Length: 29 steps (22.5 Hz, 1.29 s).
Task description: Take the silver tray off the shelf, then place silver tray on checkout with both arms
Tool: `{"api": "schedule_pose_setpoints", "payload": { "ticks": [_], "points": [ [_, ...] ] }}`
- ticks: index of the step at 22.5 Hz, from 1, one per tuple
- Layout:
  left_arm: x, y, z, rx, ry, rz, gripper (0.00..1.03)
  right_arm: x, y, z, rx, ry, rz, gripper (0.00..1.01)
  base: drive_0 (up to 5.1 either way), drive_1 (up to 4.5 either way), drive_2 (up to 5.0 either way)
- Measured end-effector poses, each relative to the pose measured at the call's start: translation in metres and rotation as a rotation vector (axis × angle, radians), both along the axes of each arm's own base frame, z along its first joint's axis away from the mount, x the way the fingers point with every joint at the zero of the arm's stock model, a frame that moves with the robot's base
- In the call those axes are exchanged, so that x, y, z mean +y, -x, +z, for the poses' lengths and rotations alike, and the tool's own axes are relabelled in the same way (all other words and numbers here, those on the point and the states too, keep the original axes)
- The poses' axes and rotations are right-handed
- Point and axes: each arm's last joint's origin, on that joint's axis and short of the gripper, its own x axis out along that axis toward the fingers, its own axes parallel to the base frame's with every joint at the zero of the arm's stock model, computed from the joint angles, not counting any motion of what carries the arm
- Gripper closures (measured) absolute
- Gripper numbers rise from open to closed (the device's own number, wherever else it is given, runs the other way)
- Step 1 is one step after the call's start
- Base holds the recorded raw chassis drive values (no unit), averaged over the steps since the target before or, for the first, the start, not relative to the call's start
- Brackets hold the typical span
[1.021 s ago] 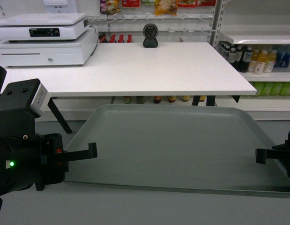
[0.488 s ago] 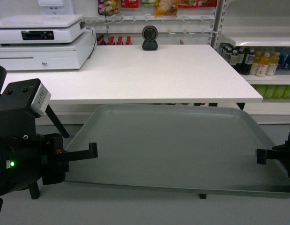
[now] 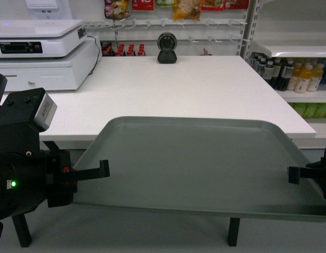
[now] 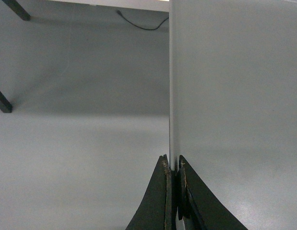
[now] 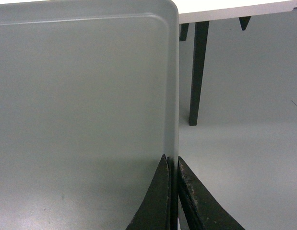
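The silver tray (image 3: 194,163) hangs level in front of me, held by both arms, its far edge over the near edge of the white checkout (image 3: 194,84). My left gripper (image 3: 102,168) is shut on the tray's left rim (image 4: 173,96), and my right gripper (image 3: 293,174) is shut on its right rim (image 5: 173,96). Both wrist views show the rim pinched between the black fingers (image 4: 163,191) (image 5: 160,191). The shelf that held the tray is out of view.
A white cash register (image 3: 41,52) stands at the checkout's back left and a round black scanner (image 3: 167,46) at the back middle. Racks with bottles (image 3: 294,74) stand to the right. Black table legs (image 5: 198,67) rise from the grey floor below.
The checkout has come closer and lower in the head view; the tray's far edge now overlaps the tabletop's front edge. Both grippers keep their hold on the rims.
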Motion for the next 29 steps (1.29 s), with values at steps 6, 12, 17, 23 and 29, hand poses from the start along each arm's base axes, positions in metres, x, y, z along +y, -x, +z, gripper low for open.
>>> {"api": "schedule_pose_setpoints", "payload": {
  "ticks": [6, 12, 17, 23, 29],
  "points": [
    [0.0, 0.0002, -0.0003, 0.004, -0.001, 0.0, 1.0, -0.0003, 0.0001, -0.0004, 0.003, -0.001, 0.001, 0.98, 0.2, 4.47, -4.2],
    [-0.0001, 0.0001, -0.0002, 0.001, -0.001, 0.0, 1.0, -0.0003, 0.0001, -0.0007, 0.004, -0.001, 0.0, 0.98, 0.1, 4.45, -4.2],
    [0.0, 0.0002, -0.0004, 0.004, -0.002, 0.0, 1.0, -0.0003, 0.0003, -0.0006, 0.005, -0.001, 0.001, 0.98, 0.1, 4.4, -4.2],
    [0.0, 0.0002, -0.0003, 0.002, -0.001, 0.0, 1.0, -0.0002, 0.0, -0.0002, 0.0, -0.002, 0.001, 0.98, 0.0, 4.31, -4.3],
    [-0.0001, -0.0001, 0.0, -0.002, 0.0, 0.0, 1.0, -0.0002, -0.0001, -0.0001, -0.002, -0.002, 0.001, 0.98, 0.0, 4.33, -4.3]
  ]
}}
